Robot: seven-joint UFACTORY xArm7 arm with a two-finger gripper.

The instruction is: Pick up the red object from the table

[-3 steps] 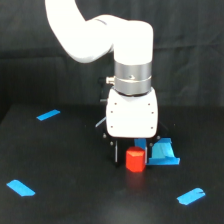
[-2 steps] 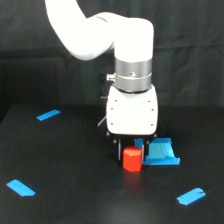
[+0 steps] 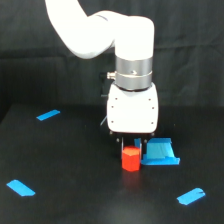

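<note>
The red object [image 3: 131, 159] is a small stubby red-orange block on the black table [image 3: 75, 165], just below the white arm's wrist. My gripper [image 3: 131, 147] hangs straight down over it. Its dark fingers [image 3: 123, 145] stand against the block's upper sides and look closed on it. The block's base is at or barely above the table surface. The fingertips are mostly hidden by the wrist housing and the block.
A bright blue tray-like piece [image 3: 161, 153] lies right beside the block on the exterior view's right, nearly touching it. Blue tape strips lie at the back left [image 3: 48, 114], front left [image 3: 21, 187] and front right [image 3: 191, 196]. A black curtain hangs behind.
The red block has shifted slightly toward the exterior view's left, away from the blue piece. The wrist has risen a little, and more of the blue piece shows.
</note>
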